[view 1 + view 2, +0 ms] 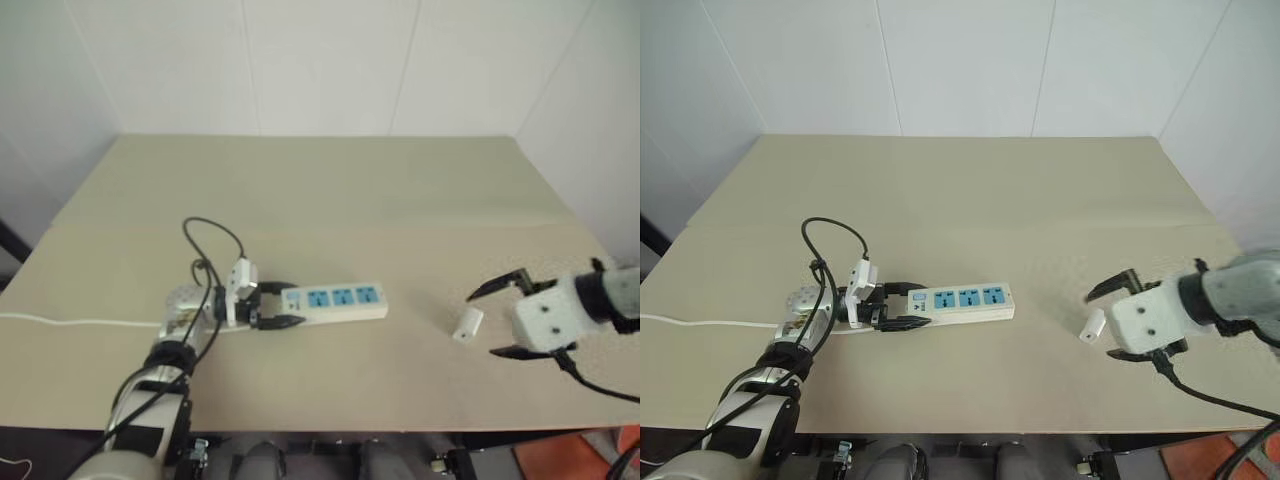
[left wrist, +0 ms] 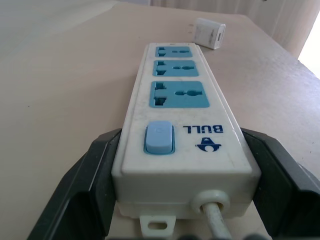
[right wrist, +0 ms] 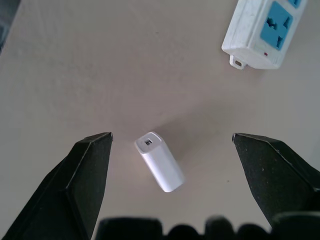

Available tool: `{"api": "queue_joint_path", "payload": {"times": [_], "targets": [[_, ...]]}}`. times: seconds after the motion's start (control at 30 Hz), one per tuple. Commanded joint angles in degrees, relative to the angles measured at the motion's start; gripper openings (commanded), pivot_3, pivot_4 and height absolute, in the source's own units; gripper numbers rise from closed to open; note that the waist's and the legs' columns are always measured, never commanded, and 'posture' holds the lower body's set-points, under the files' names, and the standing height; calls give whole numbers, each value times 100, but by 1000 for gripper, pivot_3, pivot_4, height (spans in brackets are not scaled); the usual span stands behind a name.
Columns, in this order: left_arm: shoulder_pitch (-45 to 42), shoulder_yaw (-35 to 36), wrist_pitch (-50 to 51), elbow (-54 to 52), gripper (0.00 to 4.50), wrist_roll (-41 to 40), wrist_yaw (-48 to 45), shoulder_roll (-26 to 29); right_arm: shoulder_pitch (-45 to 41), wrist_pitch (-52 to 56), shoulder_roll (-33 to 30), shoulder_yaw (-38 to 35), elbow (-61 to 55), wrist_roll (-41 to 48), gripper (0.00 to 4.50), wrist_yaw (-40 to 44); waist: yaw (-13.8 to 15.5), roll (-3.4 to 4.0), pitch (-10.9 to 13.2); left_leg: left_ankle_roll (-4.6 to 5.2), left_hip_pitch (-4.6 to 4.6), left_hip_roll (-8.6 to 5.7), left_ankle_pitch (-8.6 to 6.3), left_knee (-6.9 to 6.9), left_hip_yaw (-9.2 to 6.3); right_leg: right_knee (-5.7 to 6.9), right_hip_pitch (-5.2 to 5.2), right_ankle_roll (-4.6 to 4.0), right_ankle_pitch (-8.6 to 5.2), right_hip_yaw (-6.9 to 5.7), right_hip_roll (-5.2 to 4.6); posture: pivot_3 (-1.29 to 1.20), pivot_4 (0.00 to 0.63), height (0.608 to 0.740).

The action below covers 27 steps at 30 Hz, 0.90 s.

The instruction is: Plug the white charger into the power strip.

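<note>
Lying flat — power strip (image 1: 335, 302) — lengthwise left-right

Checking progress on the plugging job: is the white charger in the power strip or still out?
Out. The white charger lies on the table, apart from the power strip, whose three sockets are empty.

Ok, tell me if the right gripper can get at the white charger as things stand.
Probably yes. The right gripper hangs open above the white charger, which lies alone on the bare table between the two fingers in the wrist view, apart from the power strip. Nothing blocks the way down.
</note>
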Motion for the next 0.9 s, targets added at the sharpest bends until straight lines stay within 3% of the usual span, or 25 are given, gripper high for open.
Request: {"api": "queue_joint_path", "payload": {"times": [0.03, 0.23, 0.4, 0.9], "targets": [[83, -126, 66, -312, 3270, -1, -68, -76, -879, -1160, 314, 769, 585, -424, 4500, 542, -3, 0, 1, 0, 0, 0, 0, 1, -1, 0, 1, 0, 0, 0, 0, 0, 150, 740], [311, -105, 208, -629, 3270, -75, 8, -46, -1964, -2295, 768, 1774, 1620, -974, 4500, 842, 26, 5, 4, 0, 0, 0, 0, 2, -3, 5, -4, -4, 2, -2, -1, 0, 150, 740], [447, -91, 356, -896, 3270, -114, 83, -16, -2363, -2810, 817, 2444, 2017, -1222, 4500, 856, 20, 6, 4, 0, 2, 1, 0, 2, -3, 8, -4, -5, 3, -3, -1, 0, 150, 740], [600, -89, 475, -1189, 3270, -128, 258, 44, -2571, -3340, 1063, 2837, 2720, -1841, 4500, 446, 5, 7, 4, 1, 5, 1, 0, 2, -2, 10, -4, -8, 4, -1, -1, 0, 150, 740]]}}
